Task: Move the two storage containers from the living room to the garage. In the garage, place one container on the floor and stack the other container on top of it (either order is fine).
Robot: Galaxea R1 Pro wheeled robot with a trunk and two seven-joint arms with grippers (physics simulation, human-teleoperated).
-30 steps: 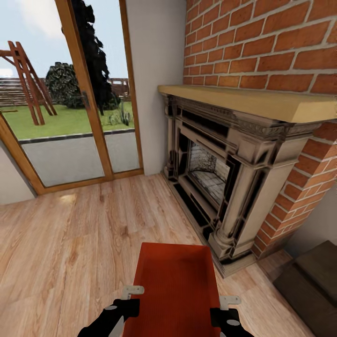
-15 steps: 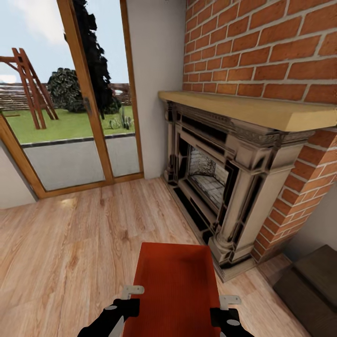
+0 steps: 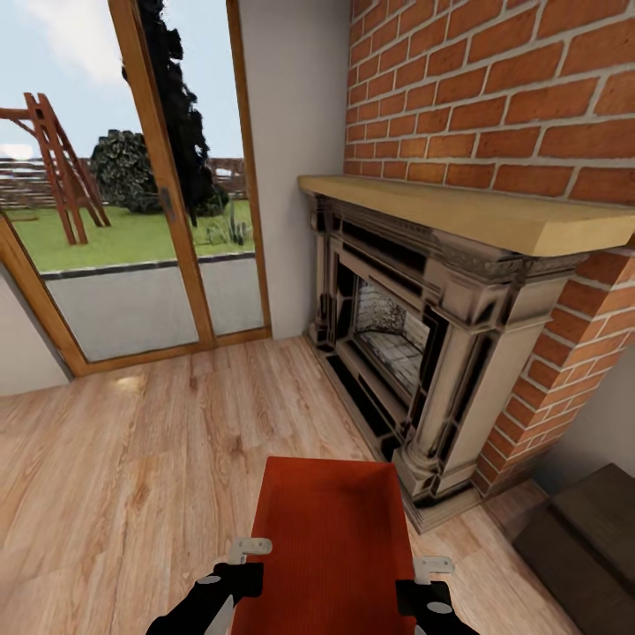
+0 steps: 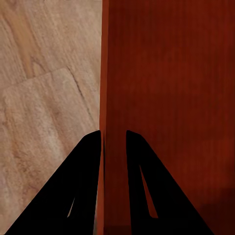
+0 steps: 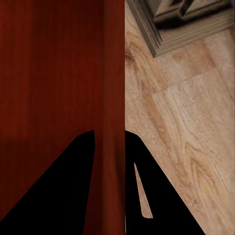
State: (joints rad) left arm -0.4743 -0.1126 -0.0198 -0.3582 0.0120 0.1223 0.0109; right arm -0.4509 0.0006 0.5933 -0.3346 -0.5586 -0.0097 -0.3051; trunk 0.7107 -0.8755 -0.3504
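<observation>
One orange-red storage container [image 3: 331, 538] is held low in front of me above the light wood floor of the living room. My left gripper [image 3: 250, 556] is shut on its left wall and my right gripper [image 3: 432, 569] is shut on its right wall. In the left wrist view the dark fingers of the left gripper [image 4: 113, 134] straddle the container's thin wall [image 4: 171, 73]. The right wrist view shows the right gripper [image 5: 108, 133] pinching the opposite wall [image 5: 49, 63] the same way. The garage is out of view.
A brick fireplace [image 3: 423, 353] with a wooden mantel stands close on the right, its base near the container's far corner. Glass doors [image 3: 132, 220] to a garden are ahead on the left. A dark low cabinet [image 3: 591, 538] sits at the lower right. Wood floor [image 3: 132, 459] stretches left.
The whole view has shifted slightly, so the camera has moved; the fireplace and doors sit a little differently in the picture. The container and both grippers keep their places relative to me.
</observation>
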